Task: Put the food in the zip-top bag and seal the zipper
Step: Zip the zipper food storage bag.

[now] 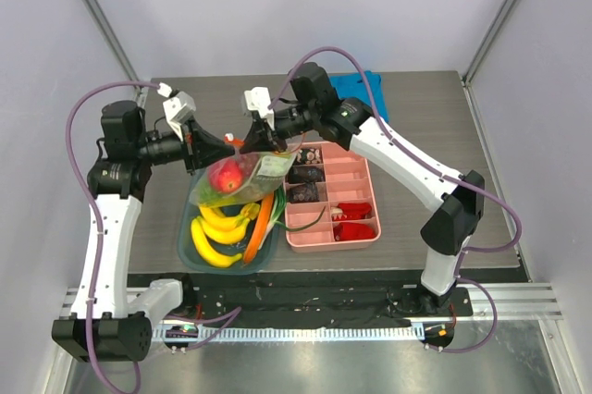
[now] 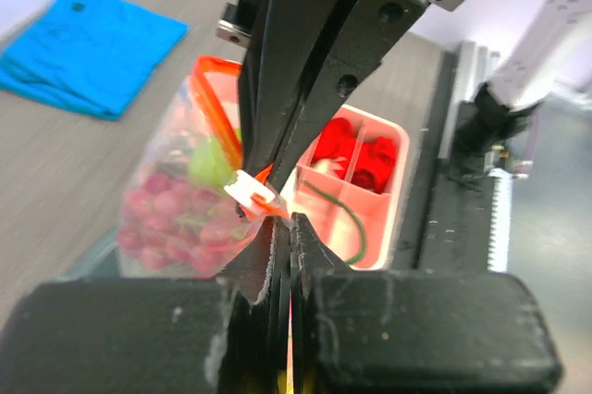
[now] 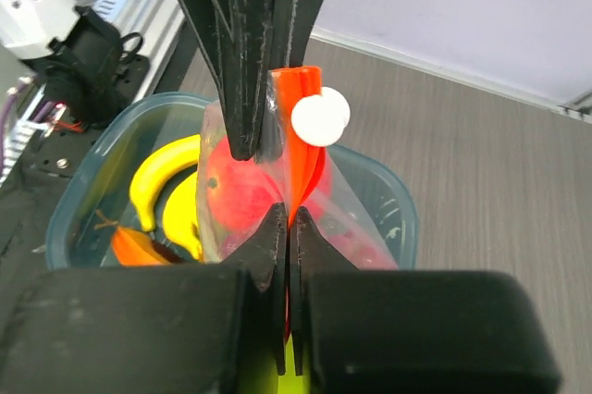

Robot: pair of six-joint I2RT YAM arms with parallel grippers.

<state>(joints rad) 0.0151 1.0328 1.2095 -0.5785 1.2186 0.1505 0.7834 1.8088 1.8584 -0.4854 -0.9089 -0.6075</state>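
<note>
Sealing stage: bag [image 1: 248, 183] w/ food [image 1: 225, 175] inside hangs above bin [image 1: 183, 244]. Left end effector [image 2: 289, 220] & right end effector [image 3: 287, 218] both pinch zipper [image 3: 298, 167], side by side. Next, probably: slide apart along strip, pressing it shut.

Table [image 1: 444, 121] bears teal bin [image 1: 182, 237], pink tray [image 1: 331, 244], blue cloth [image 1: 368, 85].

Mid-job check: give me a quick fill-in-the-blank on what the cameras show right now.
On the zip-top bag, the left gripper and right gripper both pinch the orange-red ____.
The bag hangs above a bin holding yellow ____.
The compartment tray beside the bin is coloured ____.
Missing: zipper; bananas; pink.
</note>
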